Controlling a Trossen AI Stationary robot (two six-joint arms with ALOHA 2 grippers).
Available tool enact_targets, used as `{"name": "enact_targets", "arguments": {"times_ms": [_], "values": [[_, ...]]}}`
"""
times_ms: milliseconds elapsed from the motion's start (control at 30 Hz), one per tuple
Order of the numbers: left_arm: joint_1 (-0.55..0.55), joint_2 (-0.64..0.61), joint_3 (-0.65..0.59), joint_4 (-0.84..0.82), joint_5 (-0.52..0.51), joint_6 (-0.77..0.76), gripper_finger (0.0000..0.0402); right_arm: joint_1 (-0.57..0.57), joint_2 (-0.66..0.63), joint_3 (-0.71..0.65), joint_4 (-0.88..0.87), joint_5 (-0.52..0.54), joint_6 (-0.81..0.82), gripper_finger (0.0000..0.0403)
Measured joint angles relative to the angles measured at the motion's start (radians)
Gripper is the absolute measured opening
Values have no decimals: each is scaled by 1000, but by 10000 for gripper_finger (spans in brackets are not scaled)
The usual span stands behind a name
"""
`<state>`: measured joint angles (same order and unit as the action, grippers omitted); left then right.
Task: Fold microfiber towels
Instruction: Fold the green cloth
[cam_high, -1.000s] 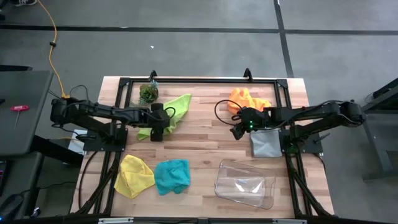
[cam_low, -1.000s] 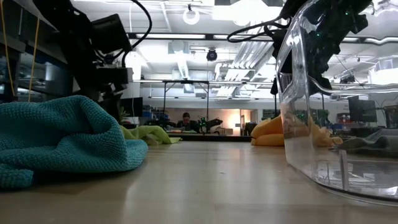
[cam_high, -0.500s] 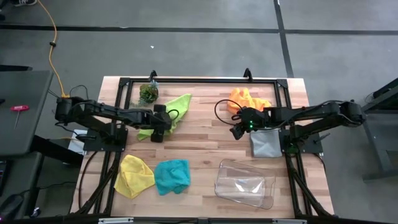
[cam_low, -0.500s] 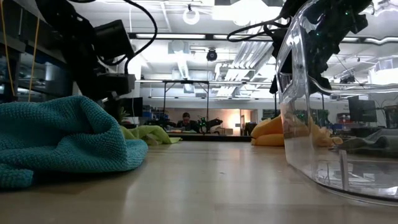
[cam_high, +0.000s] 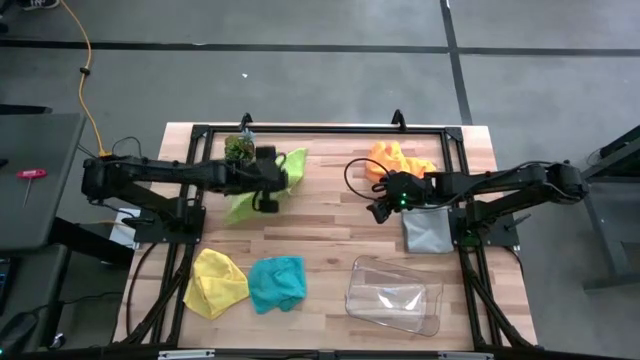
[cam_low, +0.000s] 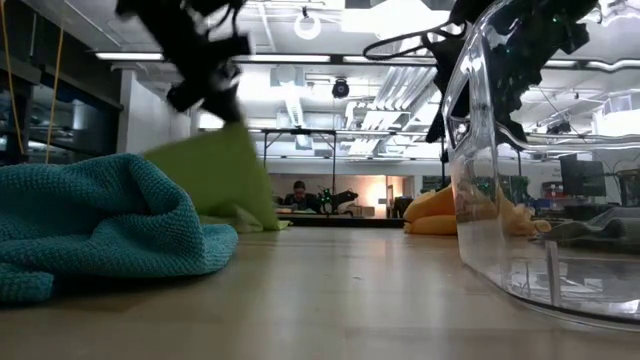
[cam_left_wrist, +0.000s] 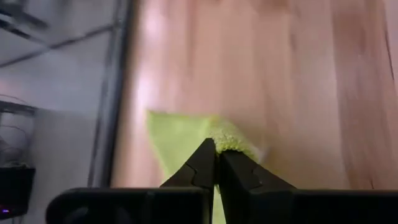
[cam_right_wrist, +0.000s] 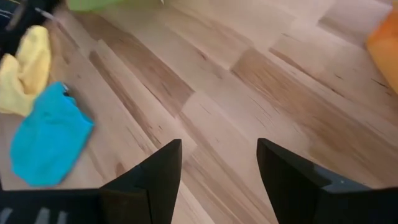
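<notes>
The lime green towel (cam_high: 285, 172) lies at the far left of the table, partly raised, with my left gripper (cam_high: 268, 203) shut on it; in the low view it hangs as a sloping sheet (cam_low: 218, 170) below that gripper (cam_low: 215, 95). My right gripper (cam_high: 380, 212) hovers open over bare wood at mid-table, touching nothing. The orange towel (cam_high: 398, 160) lies bunched beyond it and the grey towel (cam_high: 428, 230) lies flat to its right. The yellow towel (cam_high: 217, 282) and the teal towel (cam_high: 277, 283) lie crumpled near the front left. My left gripper pinches a bunched edge of the lime green towel (cam_left_wrist: 229, 144) between its two shut fingers. The fingers slant downward, coming from the table's left. The held part is lifted; the towel hangs below it, and its lower end (cam_low: 245, 215) rests on the table.
A clear plastic tray (cam_high: 393, 295) stands at the front right and fills the right of the low view (cam_low: 540, 200). A small dark green leafy clump (cam_high: 238, 148) sits at the far left by the black frame (cam_high: 320, 128). Bare wood lies in the table's middle.
My left gripper has shut on the lime green towel, then risen and moved toward the far edge. The towel's gripped part has been lifted off the table into a hanging sheet, while its lower end stays on the wood.
</notes>
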<state>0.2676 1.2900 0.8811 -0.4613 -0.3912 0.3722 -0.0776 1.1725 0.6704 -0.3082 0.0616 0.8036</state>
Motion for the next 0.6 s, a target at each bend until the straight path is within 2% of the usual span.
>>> {"name": "enact_targets", "arguments": {"times_ms": [133, 300, 433, 600], "values": [[38, 2, 176, -57, -30, -20, 1, 0, 0, 0, 58, -2, -32, 199], [92, 30, 360, -107, -47, -125, 1, 0, 0, 0, 141, -33, -73, 199], [128, 39, 408, -120, -35, -242, 0, 0, 0, 0, 210, -100, -106, 199], [153, 39, 437, -117, 68, -419, 0, 0, 0, 0, 239, -124, -126, 199]]}}
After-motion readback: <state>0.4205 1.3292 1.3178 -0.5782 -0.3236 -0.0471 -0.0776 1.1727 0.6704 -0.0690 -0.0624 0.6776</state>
